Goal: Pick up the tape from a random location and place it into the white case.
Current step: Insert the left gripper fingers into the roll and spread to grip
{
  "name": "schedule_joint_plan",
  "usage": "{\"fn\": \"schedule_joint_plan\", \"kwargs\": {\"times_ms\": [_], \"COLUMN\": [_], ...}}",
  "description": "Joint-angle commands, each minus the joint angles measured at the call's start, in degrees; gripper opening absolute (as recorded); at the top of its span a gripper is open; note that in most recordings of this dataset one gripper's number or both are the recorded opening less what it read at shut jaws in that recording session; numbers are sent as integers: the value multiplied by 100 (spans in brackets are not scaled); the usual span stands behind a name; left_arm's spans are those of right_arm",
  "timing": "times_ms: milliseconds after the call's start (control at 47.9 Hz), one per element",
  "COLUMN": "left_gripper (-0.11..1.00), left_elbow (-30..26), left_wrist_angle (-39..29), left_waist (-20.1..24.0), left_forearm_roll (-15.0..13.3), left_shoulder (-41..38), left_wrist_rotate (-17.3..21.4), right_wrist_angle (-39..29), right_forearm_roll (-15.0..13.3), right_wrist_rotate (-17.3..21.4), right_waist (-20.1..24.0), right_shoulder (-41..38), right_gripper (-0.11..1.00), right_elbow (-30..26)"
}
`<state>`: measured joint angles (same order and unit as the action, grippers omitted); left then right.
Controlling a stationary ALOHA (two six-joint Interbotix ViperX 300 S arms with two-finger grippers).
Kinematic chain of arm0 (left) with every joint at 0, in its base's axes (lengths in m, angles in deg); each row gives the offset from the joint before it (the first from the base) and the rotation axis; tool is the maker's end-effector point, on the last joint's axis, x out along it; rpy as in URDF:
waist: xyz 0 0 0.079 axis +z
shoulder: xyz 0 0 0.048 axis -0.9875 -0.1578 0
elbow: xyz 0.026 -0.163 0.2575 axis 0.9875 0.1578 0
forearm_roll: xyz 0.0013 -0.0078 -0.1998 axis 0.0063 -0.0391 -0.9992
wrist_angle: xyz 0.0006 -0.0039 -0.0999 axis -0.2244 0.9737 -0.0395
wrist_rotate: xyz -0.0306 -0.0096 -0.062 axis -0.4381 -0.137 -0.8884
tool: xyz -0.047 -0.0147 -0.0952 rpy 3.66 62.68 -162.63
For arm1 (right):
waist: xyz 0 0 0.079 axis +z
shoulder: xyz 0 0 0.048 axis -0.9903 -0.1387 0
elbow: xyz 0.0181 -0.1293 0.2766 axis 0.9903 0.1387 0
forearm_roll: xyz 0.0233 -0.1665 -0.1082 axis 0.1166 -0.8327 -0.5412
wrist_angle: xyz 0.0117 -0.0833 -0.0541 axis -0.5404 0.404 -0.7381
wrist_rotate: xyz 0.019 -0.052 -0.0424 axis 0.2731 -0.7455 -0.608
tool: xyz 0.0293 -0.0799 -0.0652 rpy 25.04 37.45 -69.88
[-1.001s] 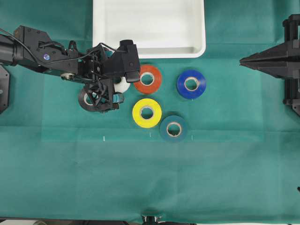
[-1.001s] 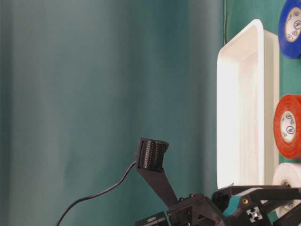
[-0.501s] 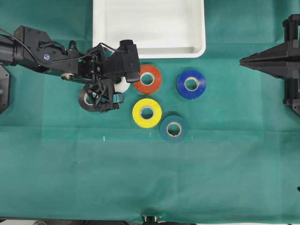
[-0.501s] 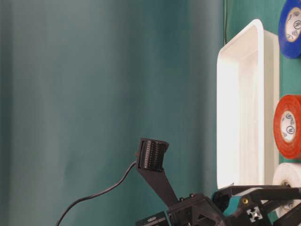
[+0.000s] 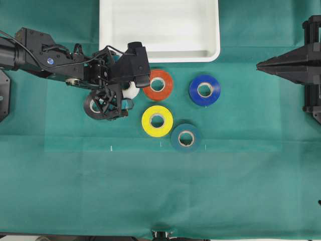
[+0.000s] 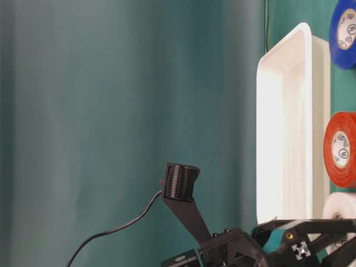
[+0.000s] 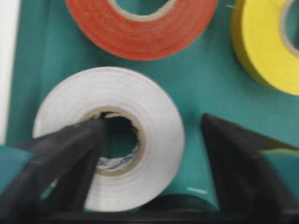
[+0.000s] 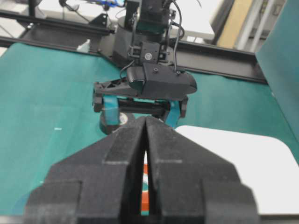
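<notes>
The tape point(image 5: 132, 92), a white roll with a pale core, lies flat on the green cloth just below the white case point(image 5: 159, 25). My left gripper point(image 5: 124, 97) hangs over it and mostly hides it from above. In the left wrist view one finger point(image 7: 70, 149) reaches into the core of the tape point(image 7: 159, 107). The other finger point(image 7: 233, 149) stands outside the roll with a strip of cloth between them, so the left gripper point(image 7: 156, 122) is open astride the roll's wall. My right gripper point(image 5: 259, 64) is shut and empty at the far right.
An orange-red roll point(image 5: 158, 85) lies close to the white one on its right. A black roll point(image 5: 92, 107) lies under the left gripper's frame. Yellow point(image 5: 157, 120), dark teal point(image 5: 186, 137) and blue point(image 5: 204, 90) rolls lie further right. The case's rim point(image 6: 283, 111) is close behind.
The left jaws have narrowed around the white roll's wall. The arm itself has hardly shifted, and the right arm has not moved.
</notes>
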<state>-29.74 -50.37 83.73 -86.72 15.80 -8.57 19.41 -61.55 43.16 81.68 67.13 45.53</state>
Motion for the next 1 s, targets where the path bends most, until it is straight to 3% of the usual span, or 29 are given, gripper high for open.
{"fn": "schedule_joint_plan", "kwargs": {"times_ms": [0, 125, 167, 980], "left_gripper": [67, 32, 25, 26], "left_elbow": [18, 0, -9, -79], "left_wrist_angle": [-62, -88, -88, -167], "left_waist": [-18, -79, -105, -158], "left_forearm_roll": [-9, -9, -9, -9], "left_shoulder": [44, 62, 62, 193], "left_wrist_rotate": [-9, 9, 26, 18], "right_wrist_angle": [26, 18, 9, -9], "right_forearm_roll": [-9, -9, -9, -9], "right_wrist_rotate": [-9, -9, -9, -9], "right_waist": [-18, -18, -18, -18], "right_shoulder": [-35, -35, -35, -35], "right_gripper": [0, 0, 0, 0], "right_elbow": [-158, -158, -158, -158]}}
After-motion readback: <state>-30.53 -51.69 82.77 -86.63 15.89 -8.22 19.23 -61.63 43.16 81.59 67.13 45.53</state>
